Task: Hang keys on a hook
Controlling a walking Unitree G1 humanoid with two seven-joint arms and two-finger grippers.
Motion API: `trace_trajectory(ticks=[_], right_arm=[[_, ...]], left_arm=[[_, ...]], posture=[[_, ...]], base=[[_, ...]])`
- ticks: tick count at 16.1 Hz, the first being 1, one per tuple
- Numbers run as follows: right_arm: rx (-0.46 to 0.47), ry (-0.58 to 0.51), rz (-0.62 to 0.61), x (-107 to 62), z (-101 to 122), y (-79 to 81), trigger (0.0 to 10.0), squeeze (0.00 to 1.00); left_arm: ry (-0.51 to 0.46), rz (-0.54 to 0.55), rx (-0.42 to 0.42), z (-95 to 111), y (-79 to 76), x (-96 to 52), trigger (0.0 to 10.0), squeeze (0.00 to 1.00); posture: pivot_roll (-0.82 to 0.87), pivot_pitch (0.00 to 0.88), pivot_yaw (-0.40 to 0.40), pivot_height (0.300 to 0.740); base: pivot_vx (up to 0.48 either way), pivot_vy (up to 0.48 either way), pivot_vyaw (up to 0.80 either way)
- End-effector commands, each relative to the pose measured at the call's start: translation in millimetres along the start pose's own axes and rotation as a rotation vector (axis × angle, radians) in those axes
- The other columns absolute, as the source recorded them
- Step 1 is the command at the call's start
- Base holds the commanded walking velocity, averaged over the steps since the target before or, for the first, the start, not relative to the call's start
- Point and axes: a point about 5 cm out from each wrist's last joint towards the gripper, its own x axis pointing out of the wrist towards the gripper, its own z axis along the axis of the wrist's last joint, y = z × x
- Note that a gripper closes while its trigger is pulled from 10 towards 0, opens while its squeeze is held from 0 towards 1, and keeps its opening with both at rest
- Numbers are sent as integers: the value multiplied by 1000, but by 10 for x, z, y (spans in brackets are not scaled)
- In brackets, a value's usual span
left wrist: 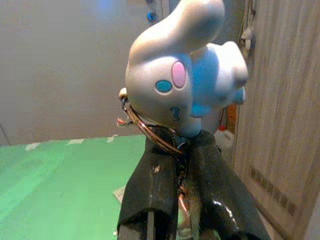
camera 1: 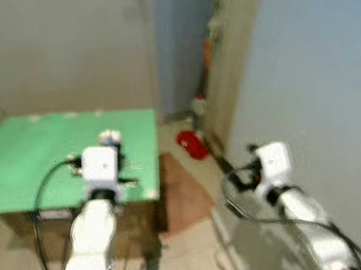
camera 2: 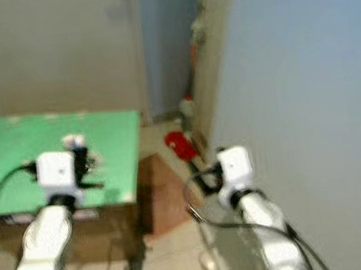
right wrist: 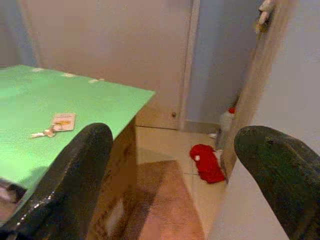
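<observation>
Left wrist view shows the left gripper with its jaws clenched on a copper-coloured key ring. A white and blue cartoon rabbit charm stands up just past the jaw tips, so the ring's loop is left free, probably to slip over a hook. Whether keys hang from the ring cannot be made out. Behind the jaws lies the green counter; off to one side of them stands a wooden door.

From the head, the left arm holds this bundle above the counter's near edge. The picture is blurred, and no hook can be picked out with certainty.

Further right, the right gripper has its jaws spread wide and empty, apparently kept clear as a spare. Beyond one finger, a small tag with a key lies on the counter. Between the jaws, farther off, a red cloth sits on the floor by a white bottle.
</observation>
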Motion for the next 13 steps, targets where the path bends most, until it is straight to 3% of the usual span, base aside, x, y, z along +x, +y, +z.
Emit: trace_trajectory(ticks=[1, 2, 6, 12, 13], right_arm=[[-33, -5, -32, -23, 37, -113, 10000, 0], [-32, -5, -32, -26, 35, -115, 10000, 0], [-55, -2, 10, -39, 32, -54, 10000, 0], [-25, 7, -14, -35, 6, -94, 10000, 0], [-40, 8, -15, -27, 10, -111, 10000, 0]], left_arm=[[-34, -27, -9, 66, -87, 26, 0, 0], [-35, -27, -9, 68, -90, 26, 0, 0], [-38, -44, -7, 57, -117, 28, 0, 0], [-38, -74, -4, 32, -184, 24, 0, 0], [-38, -78, 8, 28, -181, 28, 0, 0]], posture=[[-9, 0, -15, 740], [-10, 0, -15, 740], [-15, 0, -14, 740], [-13, 0, -17, 740], [-12, 0, -16, 740]], base=[[0, 0, 0], [0, 0, 0], [0, 0, 800], [0, 0, 800], [0, 0, 0]])
